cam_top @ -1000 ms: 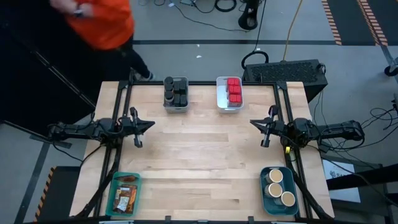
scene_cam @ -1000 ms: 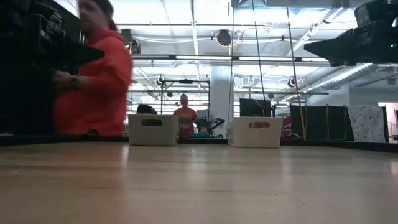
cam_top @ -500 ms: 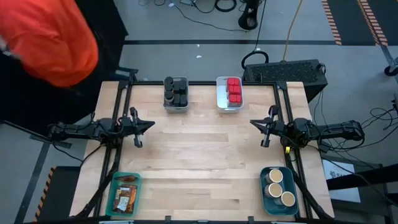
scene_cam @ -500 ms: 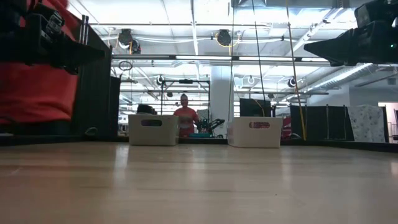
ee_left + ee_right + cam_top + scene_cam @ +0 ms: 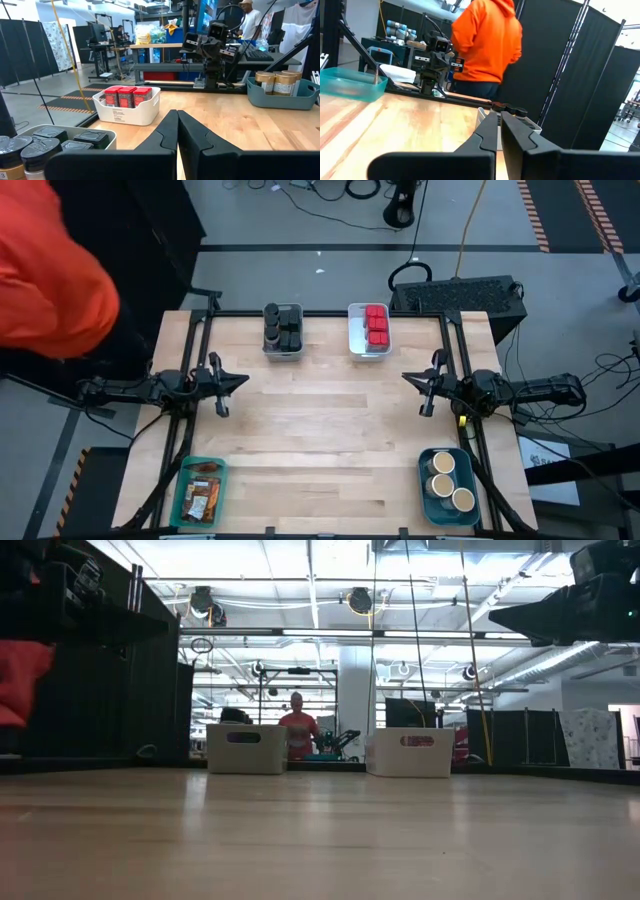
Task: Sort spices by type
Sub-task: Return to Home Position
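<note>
The spices sit sorted in four bins. Dark-lidded round and square jars (image 5: 283, 328) fill a grey bin (image 5: 283, 355) at the far edge, and red tins (image 5: 376, 324) fill a white bin (image 5: 369, 352) beside it. Printed packets (image 5: 202, 494) lie in a teal bin (image 5: 186, 480) at the near left. Tan-topped jars (image 5: 449, 480) stand in a blue bin (image 5: 426, 490) at the near right. My left gripper (image 5: 245, 379) hovers shut and level at the left edge. My right gripper (image 5: 404, 378) hovers shut at the right edge. Both are empty, and the fingers show closed in the wrist views (image 5: 177, 117) (image 5: 498, 118).
Bare wooden tabletop (image 5: 320, 430) lies between the two arms and the four bins. A person in an orange top (image 5: 45, 270) stands off the table's far left corner. A dark case (image 5: 460, 292) sits behind the far right edge.
The person in orange has moved from behind the table's far left corner farther left, almost out of the low view. Both arms and all the bins have kept still.
</note>
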